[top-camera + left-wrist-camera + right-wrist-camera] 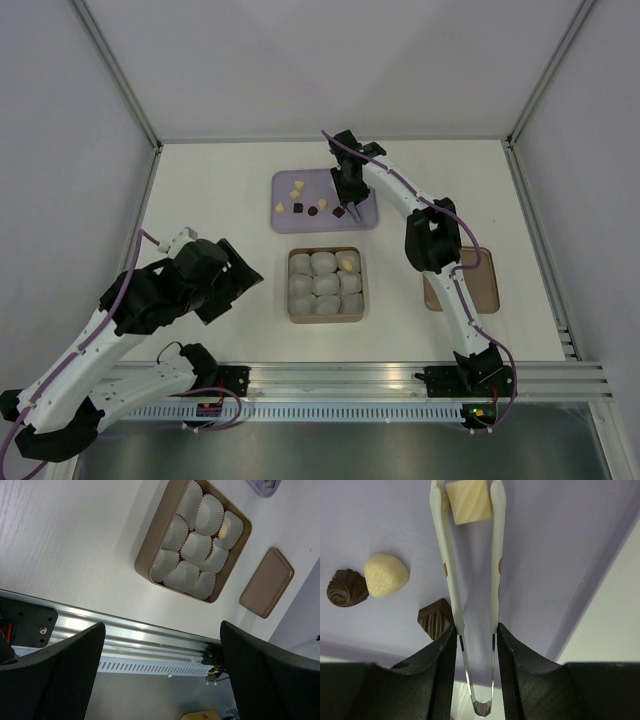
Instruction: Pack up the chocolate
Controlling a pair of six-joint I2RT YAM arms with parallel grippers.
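My right gripper [475, 630] is shut on the white-tipped tongs [447, 570] over the purple tray [555, 555]. The tong tips squeeze a square cream chocolate [468, 501]; I cannot tell if it is off the tray. A rounded cream chocolate [385, 575], a dark shell-shaped one [346, 587] and a dark striped one [435, 620] lie to the left. From above, the right gripper [348, 190] is at the tray's [365, 218] right side. The left gripper [232, 283] is open and empty, left of the box [364, 290].
The tan box [150, 550] holds several white paper cups; one corner cup holds a cream chocolate [225, 528]. The box's tan lid [480, 280] lies to its right, under the right arm. An aluminium rail [330, 378] runs along the near table edge.
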